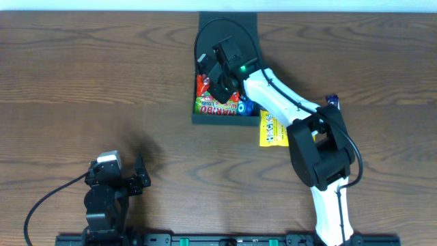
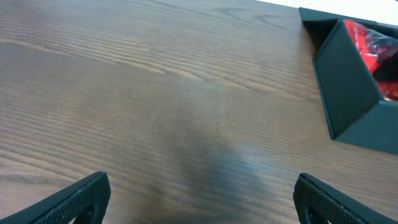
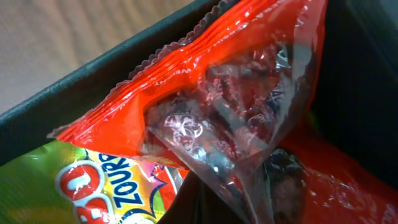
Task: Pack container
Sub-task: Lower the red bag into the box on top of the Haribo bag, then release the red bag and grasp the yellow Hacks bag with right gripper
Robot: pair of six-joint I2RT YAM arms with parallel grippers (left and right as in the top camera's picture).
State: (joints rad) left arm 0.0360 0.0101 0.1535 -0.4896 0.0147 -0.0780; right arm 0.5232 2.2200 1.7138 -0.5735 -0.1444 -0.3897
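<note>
The dark teal container stands open at the table's far middle, its flap lid laid back. Inside lie a green Haribo packet and a blue packet. My right gripper reaches into the container and is shut on a red packet with a clear window, held just above the green packet beside the container wall. My left gripper is open and empty over bare table at the near left. Its view shows the container far right.
A yellow packet lies on the table just right of the container's front corner, partly under my right arm. A dark blue packet lies further right. A rail runs along the table's near edge.
</note>
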